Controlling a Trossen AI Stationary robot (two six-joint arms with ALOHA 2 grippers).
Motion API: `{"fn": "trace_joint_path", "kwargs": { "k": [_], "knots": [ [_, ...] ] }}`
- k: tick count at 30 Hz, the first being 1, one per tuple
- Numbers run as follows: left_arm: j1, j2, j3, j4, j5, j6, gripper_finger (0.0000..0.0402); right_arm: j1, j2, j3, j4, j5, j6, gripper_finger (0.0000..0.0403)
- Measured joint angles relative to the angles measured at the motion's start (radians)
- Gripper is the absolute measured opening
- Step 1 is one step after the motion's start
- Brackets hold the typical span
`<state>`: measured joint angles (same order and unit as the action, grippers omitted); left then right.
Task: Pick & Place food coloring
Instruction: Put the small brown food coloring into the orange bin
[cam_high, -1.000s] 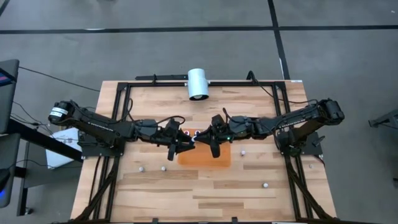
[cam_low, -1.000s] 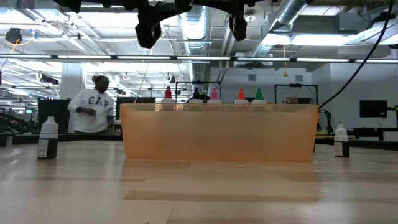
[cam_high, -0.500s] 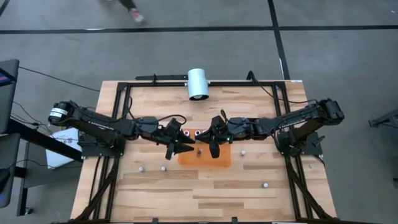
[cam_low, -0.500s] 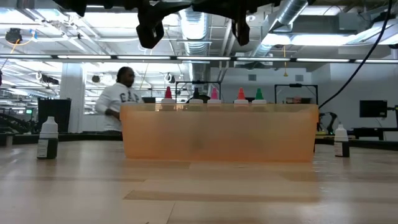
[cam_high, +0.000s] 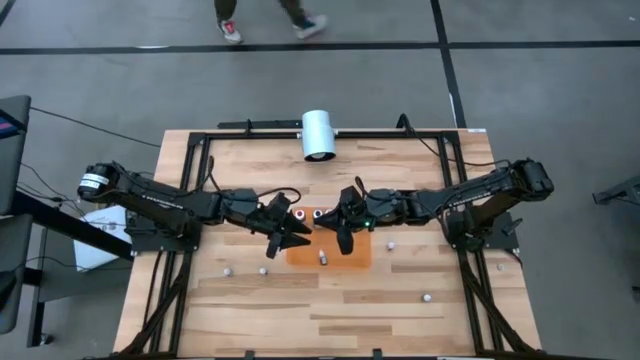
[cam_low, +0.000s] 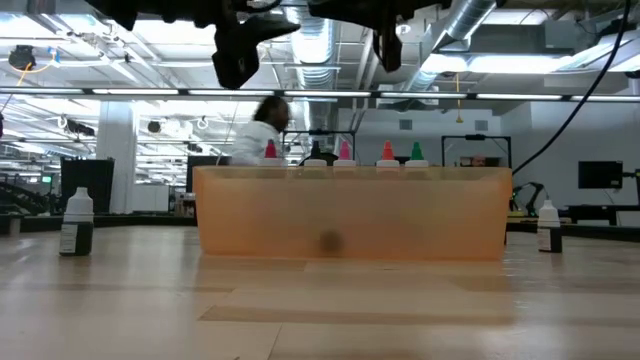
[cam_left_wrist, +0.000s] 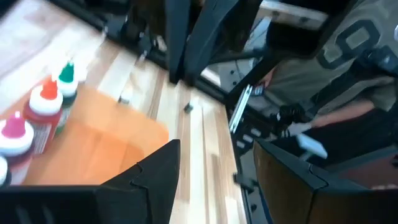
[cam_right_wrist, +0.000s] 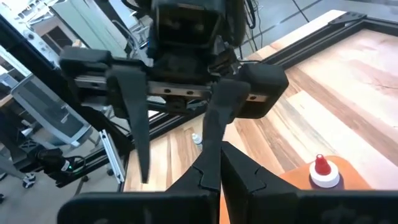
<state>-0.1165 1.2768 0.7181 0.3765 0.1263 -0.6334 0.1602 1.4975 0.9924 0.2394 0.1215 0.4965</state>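
Some little food coloring bottles (cam_low: 343, 152) already stand on the orange mat (cam_high: 345, 251). More wait on the worktop (cam_high: 400, 290). The left gripper (cam_high: 297, 236) has spread jaws holding nothing. The right gripper (cam_high: 343, 240) has jaws pressed together.

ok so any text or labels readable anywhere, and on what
No text reads for certain.
Grey garment, left wrist view: one large pale mark, maybe "9" or "G", unsure.
Dark-labelled bottle, low view: label too small to read.
Food coloring bottles: no legible print.
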Motion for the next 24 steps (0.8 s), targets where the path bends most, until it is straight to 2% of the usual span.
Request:
{"fn": "trace_joint_path", "kwargs": {
  "k": [12,24],
  "knots": [
    [-0.058,0.0,-0.001,-0.246,0.021,-0.017,0.0195,0.06,-0.001,0.001,-0.045,0.027,0.001,0.0],
    [-0.169,0.0,-0.001,-0.471,-0.132,-0.085,0.0195,0.169,-0.002,0.001,-0.116,0.158,0.049,0.0]
  ]
}}
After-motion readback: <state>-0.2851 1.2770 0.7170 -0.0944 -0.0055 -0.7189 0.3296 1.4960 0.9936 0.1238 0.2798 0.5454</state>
